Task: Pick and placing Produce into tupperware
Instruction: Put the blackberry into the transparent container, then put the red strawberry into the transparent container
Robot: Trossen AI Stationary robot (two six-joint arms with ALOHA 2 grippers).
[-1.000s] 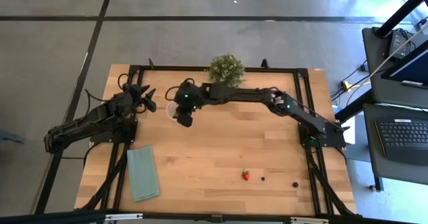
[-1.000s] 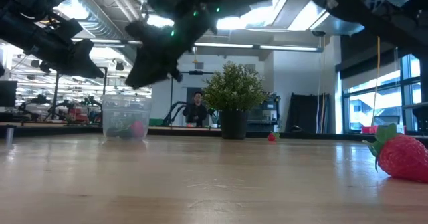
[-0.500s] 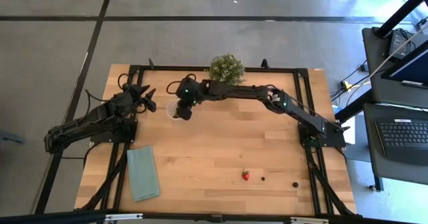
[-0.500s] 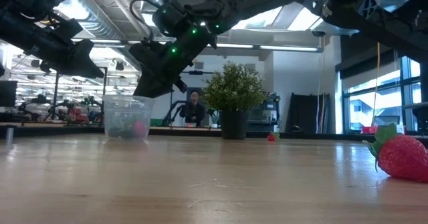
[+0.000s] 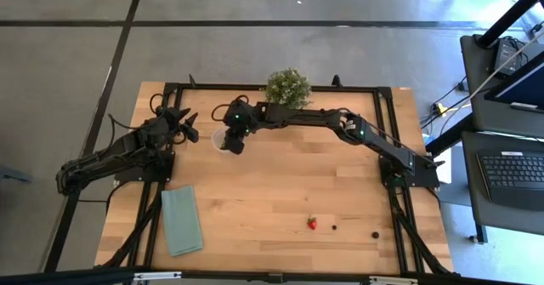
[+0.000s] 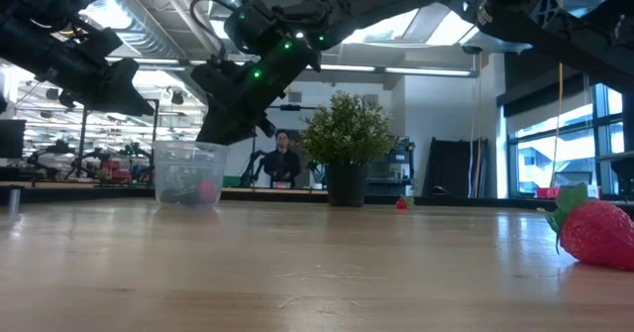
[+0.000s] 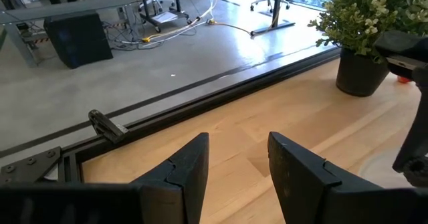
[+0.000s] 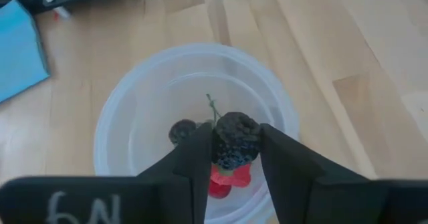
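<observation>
Since a second ago the right claw [image 8: 231, 158] has sunk lower over the tupperware [image 5: 220, 138], upper left of centre on the worktop [image 5: 280, 191], pinching a dark berry [image 8: 235, 139] between barely parted fingers. Next: release fully. Left claw [image 5: 189, 123] waits parted, empty.

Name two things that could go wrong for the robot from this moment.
The dark berry sits between the right gripper's fingers above the clear cup; it might stick to a finger instead of dropping in. The fingers hang close over the rim, so pulling away could nudge or tip the light cup.
</observation>
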